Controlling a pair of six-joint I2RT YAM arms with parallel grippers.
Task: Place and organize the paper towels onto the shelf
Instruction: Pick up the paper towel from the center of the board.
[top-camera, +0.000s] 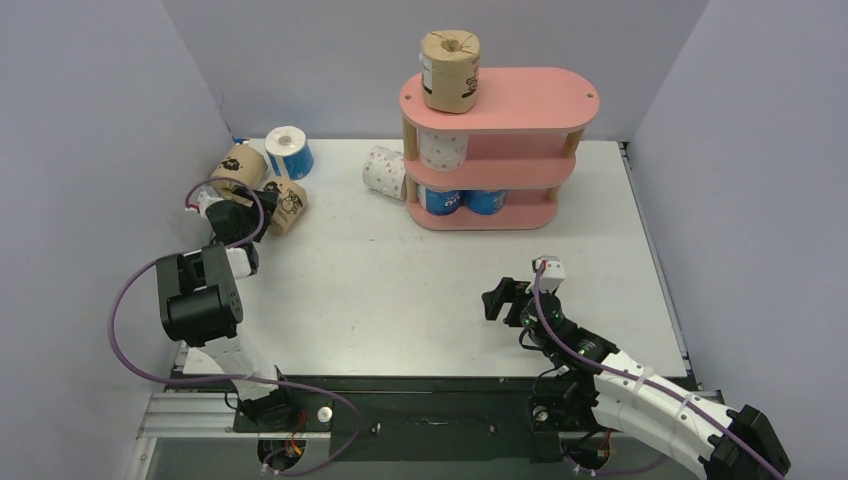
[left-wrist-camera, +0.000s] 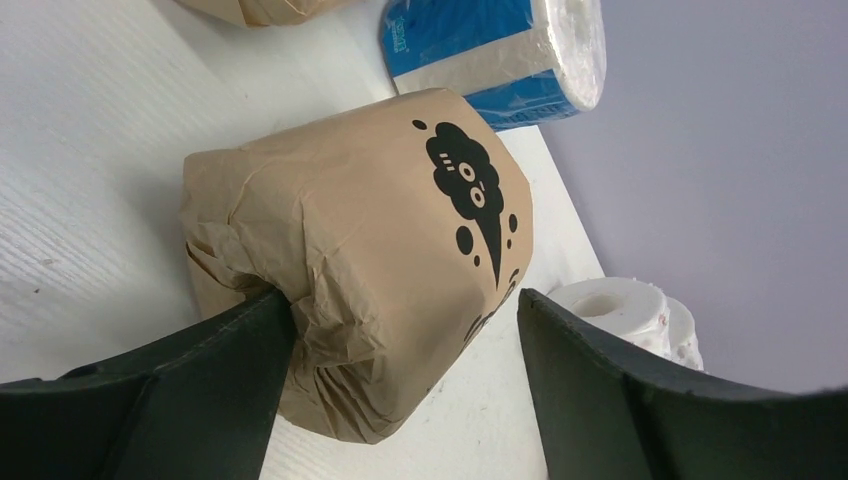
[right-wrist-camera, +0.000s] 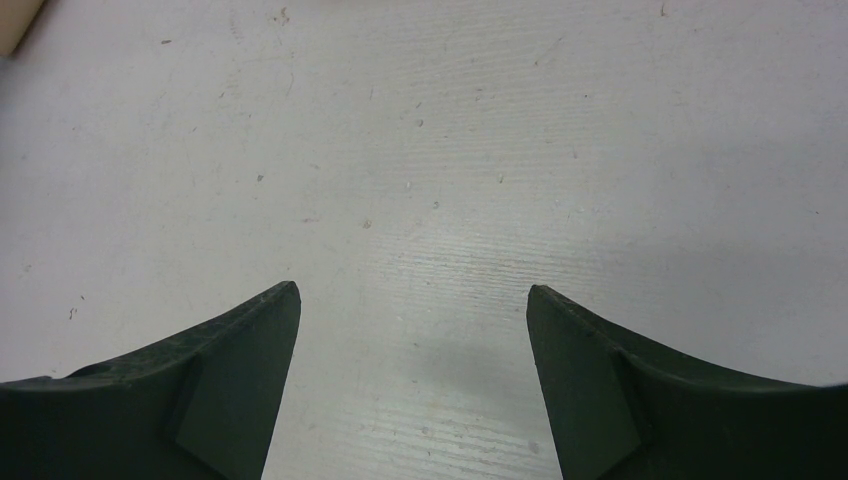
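Left gripper (left-wrist-camera: 405, 296), jaws wide and straddling a brown roll (left-wrist-camera: 360, 240) on the table (top-camera: 400, 280), well apart from the shelf (top-camera: 520, 105), grips nothing yet: centre the roll between both pads, then squeeze lightly; right gripper (right-wrist-camera: 412, 290) gapes empty.

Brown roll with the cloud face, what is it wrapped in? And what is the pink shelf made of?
Brown roll: wrapped in what looks like matte brown kraft paper; it creases and crumples at the folded end, with black print on it. Shelf: smooth pink boards, probably painted wood or plastic, hard to tell; its posts look like pale bare wood.
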